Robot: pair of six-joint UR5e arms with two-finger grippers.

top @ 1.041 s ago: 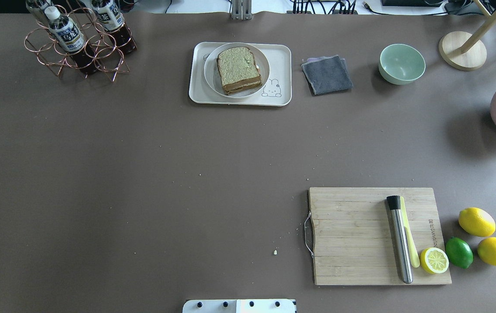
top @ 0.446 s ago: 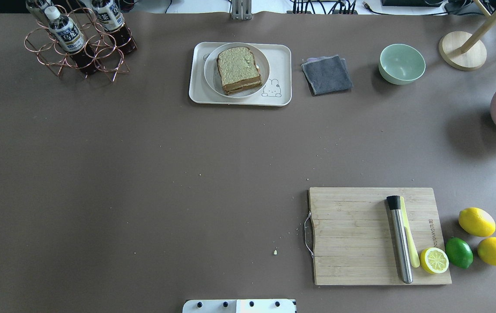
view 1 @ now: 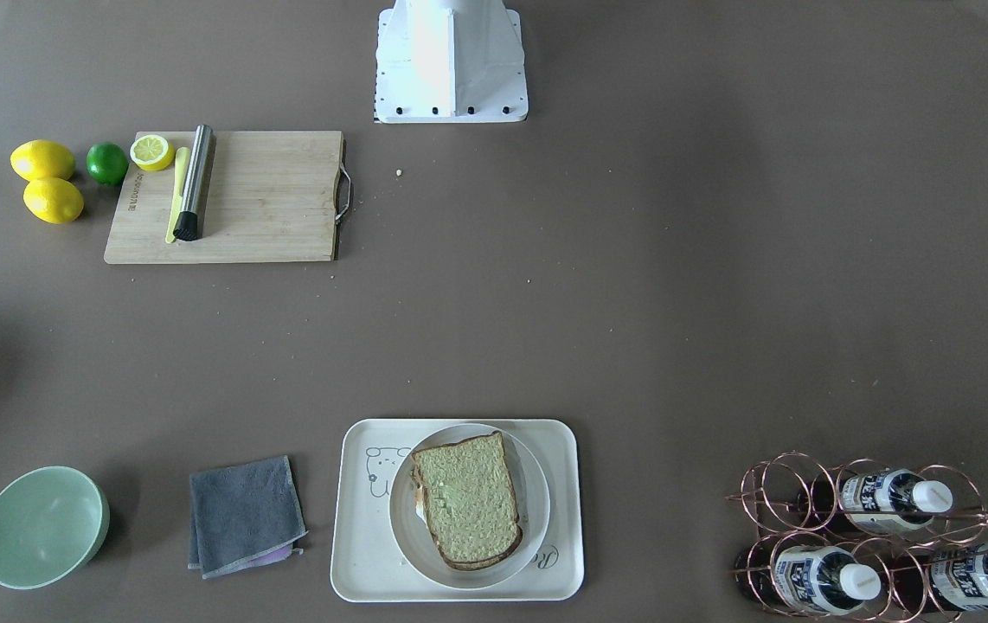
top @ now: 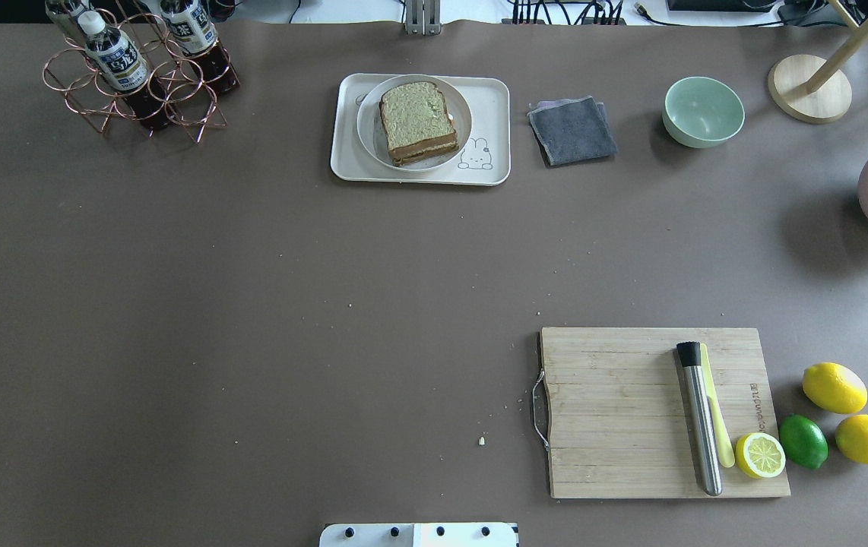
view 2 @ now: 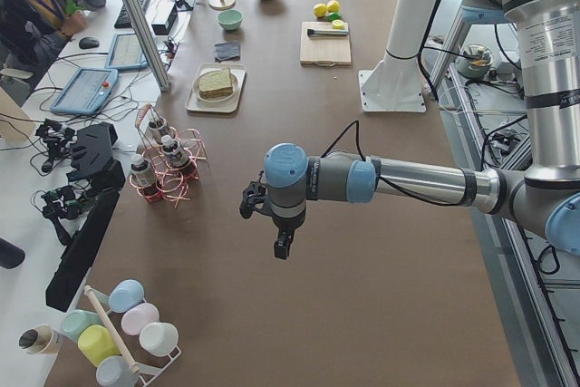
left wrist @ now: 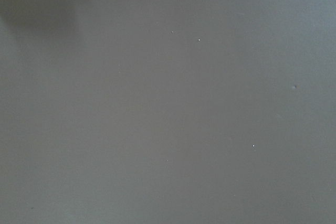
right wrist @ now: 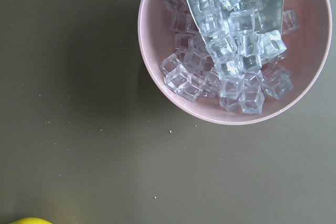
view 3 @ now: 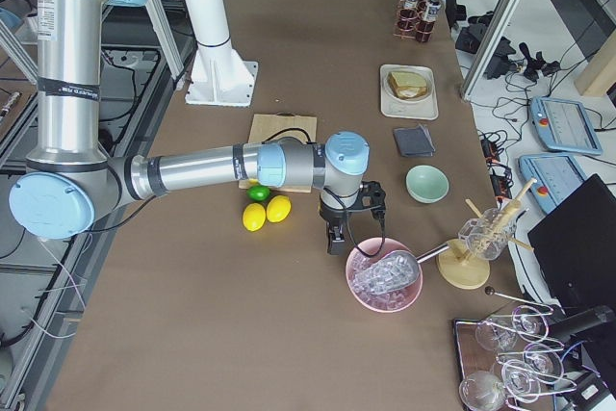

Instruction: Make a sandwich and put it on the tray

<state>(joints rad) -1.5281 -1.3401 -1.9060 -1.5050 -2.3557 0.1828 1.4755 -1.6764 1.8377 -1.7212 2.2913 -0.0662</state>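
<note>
The sandwich (top: 419, 121), two wholegrain slices with a pale filling edge showing, lies on a round white plate (top: 367, 131) that sits on the cream tray (top: 496, 97) at the table's far middle. It also shows in the front view (view 1: 466, 500) on the tray (view 1: 362, 541). My left gripper (view 2: 283, 246) hangs over bare table far from the tray, seen only from the side; I cannot tell if it is open. My right gripper (view 3: 335, 241) hangs beside the ice bowl, also only in a side view; its state is unclear.
A cutting board (top: 616, 414) with a steel muddler (top: 700, 419) and half lemon (top: 759, 455) lies front right, lemons and a lime beside it. A grey cloth (top: 572, 130), green bowl (top: 703, 111), bottle rack (top: 137, 72) and pink ice bowl (right wrist: 152, 72) stand around.
</note>
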